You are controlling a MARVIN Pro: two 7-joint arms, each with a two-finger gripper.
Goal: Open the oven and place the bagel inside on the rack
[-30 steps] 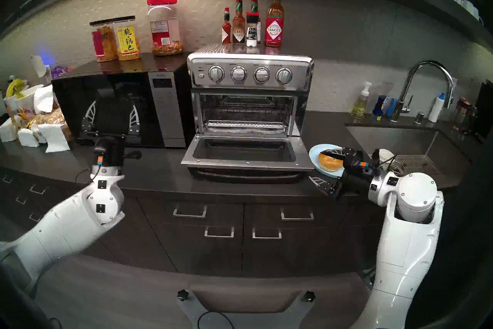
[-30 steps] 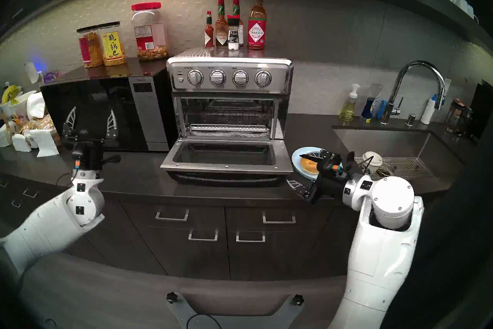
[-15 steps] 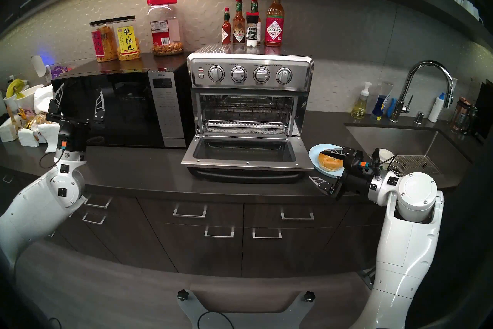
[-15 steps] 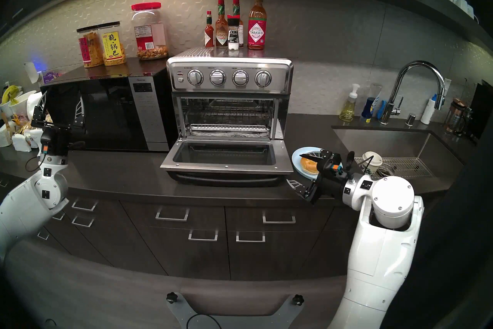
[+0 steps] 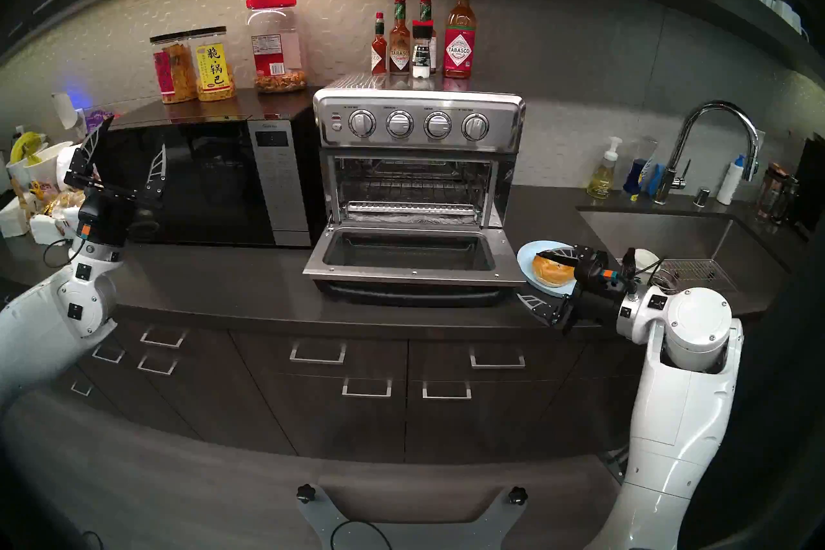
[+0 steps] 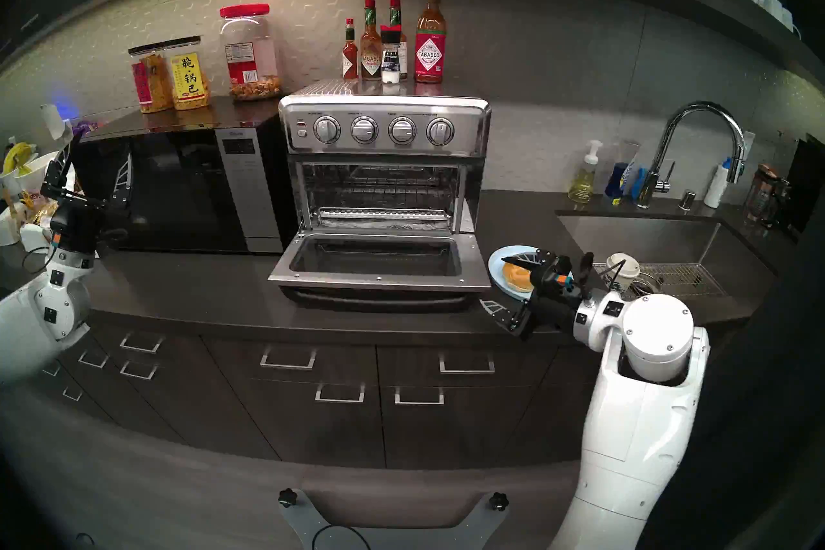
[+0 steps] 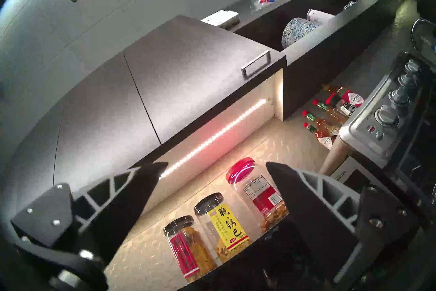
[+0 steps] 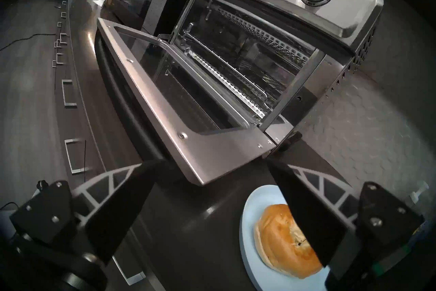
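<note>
The steel oven (image 5: 419, 125) stands mid-counter with its glass door (image 5: 402, 268) dropped flat. Inside, the wire rack (image 5: 410, 207) is bare; the right wrist view shows the rack (image 8: 236, 85) too. The bagel (image 5: 549, 270) lies on a light blue plate (image 5: 527, 252) just right of the door. My right gripper (image 5: 529, 277) is open: one finger reaches over the bagel (image 8: 273, 241), the other hangs near the counter's front edge. My left gripper (image 5: 136, 134) is open and empty, raised before the microwave's left end.
The black microwave (image 5: 201, 183) left of the oven carries snack jars (image 5: 214, 64). Sauce bottles (image 5: 460, 40) stand on the oven top. To the right lie the sink (image 5: 660, 232), its faucet (image 5: 714, 143) and a paper cup (image 6: 622, 265). Bags and tissues crowd the far left.
My left arm has swung left and up, from in front of the microwave's middle to its left end. The right arm, the bagel and the oven door have not moved.
</note>
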